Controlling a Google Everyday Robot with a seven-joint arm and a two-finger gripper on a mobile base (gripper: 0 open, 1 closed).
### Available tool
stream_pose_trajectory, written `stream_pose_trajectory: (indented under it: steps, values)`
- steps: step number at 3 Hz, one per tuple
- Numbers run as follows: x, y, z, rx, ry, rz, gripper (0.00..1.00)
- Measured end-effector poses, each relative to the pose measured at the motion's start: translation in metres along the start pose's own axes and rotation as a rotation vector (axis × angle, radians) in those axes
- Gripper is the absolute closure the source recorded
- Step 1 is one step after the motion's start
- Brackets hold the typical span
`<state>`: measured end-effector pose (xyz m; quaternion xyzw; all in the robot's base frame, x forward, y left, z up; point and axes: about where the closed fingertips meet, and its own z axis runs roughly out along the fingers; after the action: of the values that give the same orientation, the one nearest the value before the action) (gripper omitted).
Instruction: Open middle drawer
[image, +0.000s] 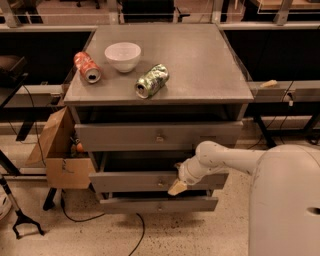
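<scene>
Middle grey flat-front drawer (125, 181): rigid, probably slides easily; pull by small round centre knob (161, 182). Hand (177, 188) just right of knob, can't tell its grip state.

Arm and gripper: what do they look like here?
The arm is smooth, white and rounded, with a bulbous wrist joint; no cables show, but a dark marking does. The gripper, at the middle drawer front, ends in a tan, wedge-shaped tip.

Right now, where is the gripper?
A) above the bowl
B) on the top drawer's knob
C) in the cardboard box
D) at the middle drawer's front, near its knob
D: the gripper is at the middle drawer front, just beside its knob.
</scene>
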<state>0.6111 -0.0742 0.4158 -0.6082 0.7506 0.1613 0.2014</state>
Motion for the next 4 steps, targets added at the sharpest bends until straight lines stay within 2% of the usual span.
stream_pose_trajectory:
  steps: [2,3,4]
  values:
    - [-0.005,-0.005,-0.006,0.000,0.000,0.000,0.87]
    - [0.006,0.006,-0.007,0.000,0.009,-0.016,0.98]
    - [0.006,0.007,-0.008,0.000,0.009,-0.017,0.75]
